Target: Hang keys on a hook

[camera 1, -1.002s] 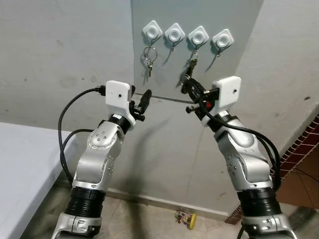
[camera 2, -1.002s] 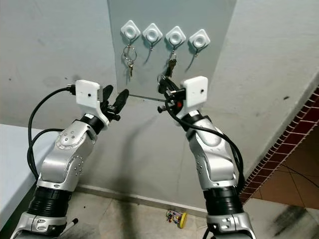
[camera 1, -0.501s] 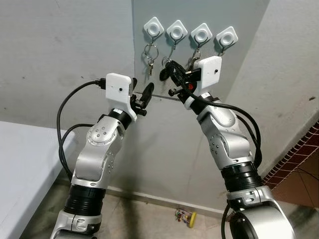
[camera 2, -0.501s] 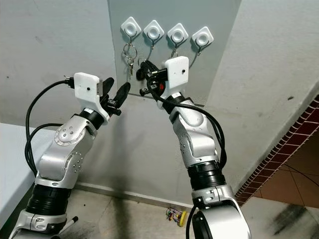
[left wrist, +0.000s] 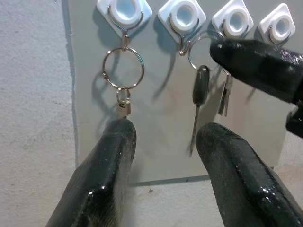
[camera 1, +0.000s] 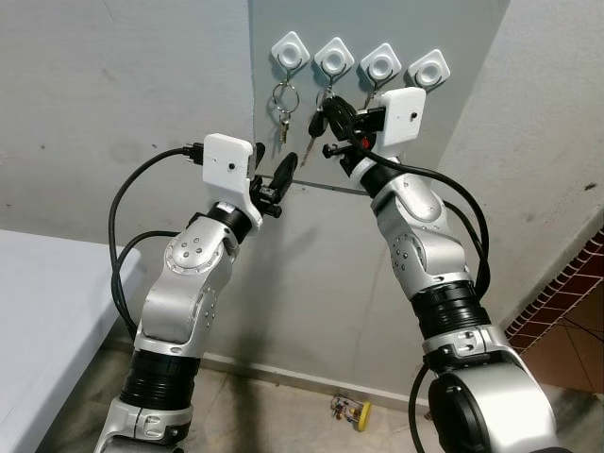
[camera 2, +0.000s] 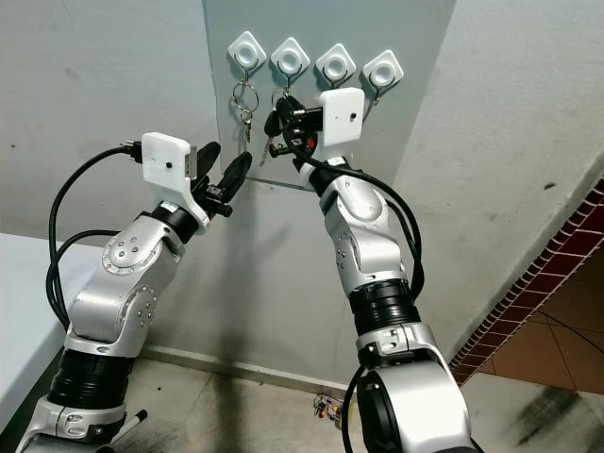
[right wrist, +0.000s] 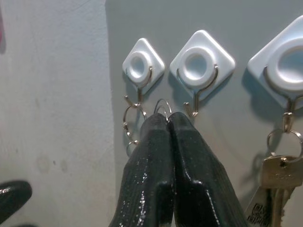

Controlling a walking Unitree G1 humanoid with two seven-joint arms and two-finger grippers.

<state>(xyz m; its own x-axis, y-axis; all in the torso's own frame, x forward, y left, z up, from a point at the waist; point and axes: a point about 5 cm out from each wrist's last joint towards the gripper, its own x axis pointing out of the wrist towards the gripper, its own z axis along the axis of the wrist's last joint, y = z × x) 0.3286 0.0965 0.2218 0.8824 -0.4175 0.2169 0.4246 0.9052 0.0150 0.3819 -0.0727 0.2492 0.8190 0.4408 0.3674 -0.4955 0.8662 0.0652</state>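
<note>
Steel key ring (right wrist: 162, 105) is pinched by the closed right gripper (right wrist: 166, 118) beside the second hook (right wrist: 191, 109); hooking is needed next, while the left gripper (left wrist: 163, 137) is held open.

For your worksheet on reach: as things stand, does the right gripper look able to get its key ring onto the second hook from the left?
Probably yes. The right gripper, shut on the key ring, sits just below the second hook, with nothing between them.

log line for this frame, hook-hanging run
phase: hanging | right gripper: shut on key ring, beside second hook | left gripper: open, idle below hooks | ring seated: cannot tell
</note>
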